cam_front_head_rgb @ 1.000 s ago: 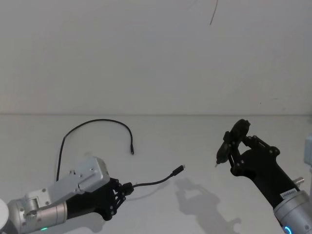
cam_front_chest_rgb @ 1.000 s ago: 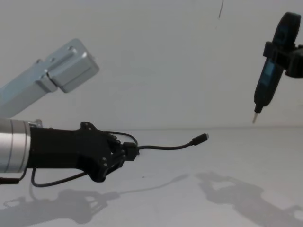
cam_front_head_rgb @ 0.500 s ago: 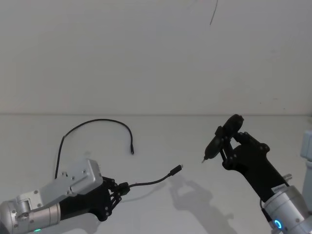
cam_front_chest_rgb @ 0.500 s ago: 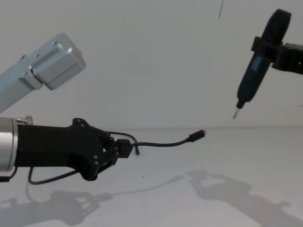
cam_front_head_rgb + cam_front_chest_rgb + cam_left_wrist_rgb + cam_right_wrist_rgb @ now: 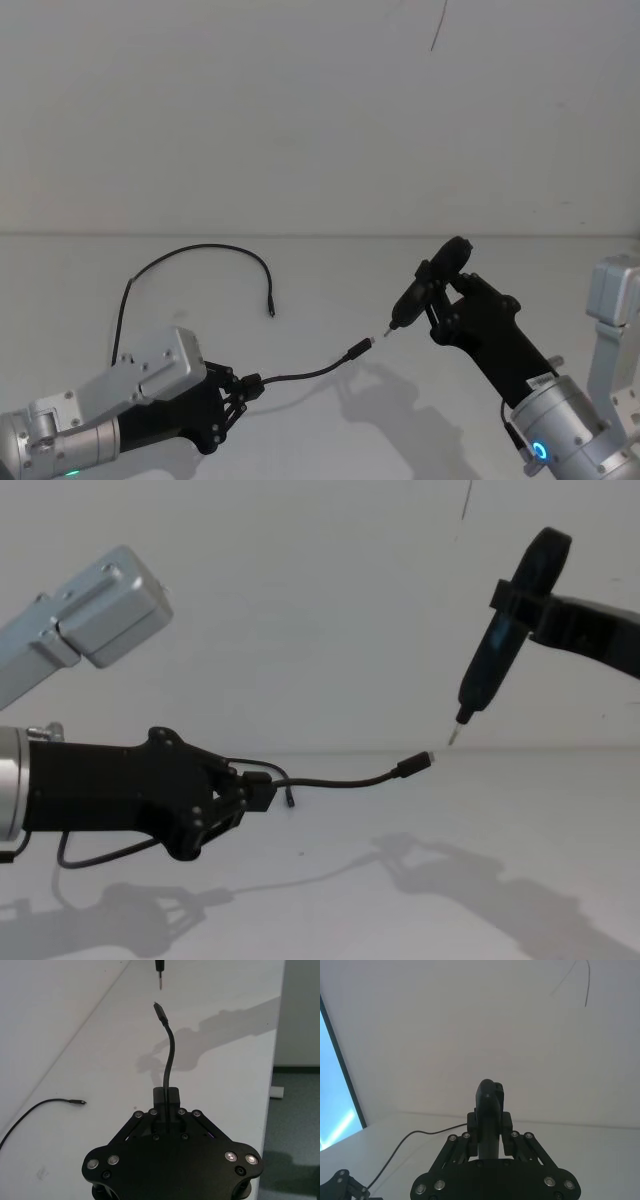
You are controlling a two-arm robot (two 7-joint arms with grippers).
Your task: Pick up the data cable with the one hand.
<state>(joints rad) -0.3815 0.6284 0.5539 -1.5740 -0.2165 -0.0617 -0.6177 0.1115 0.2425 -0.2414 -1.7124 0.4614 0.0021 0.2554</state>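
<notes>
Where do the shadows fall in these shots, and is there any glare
Head view: the right claw and its tool cast a soft grey shadow on the table below them. Chest view: diffuse shadows lie under both arms, a thin one under the data cable. Left wrist view: the left claw reads dark against the pale table. Right wrist view: a bright panel glows at the edge.

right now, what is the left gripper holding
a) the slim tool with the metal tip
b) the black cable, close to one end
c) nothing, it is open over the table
B: the left gripper is shut on the cable near one end, which juts out toward the tool clamped in the right gripper.
</notes>
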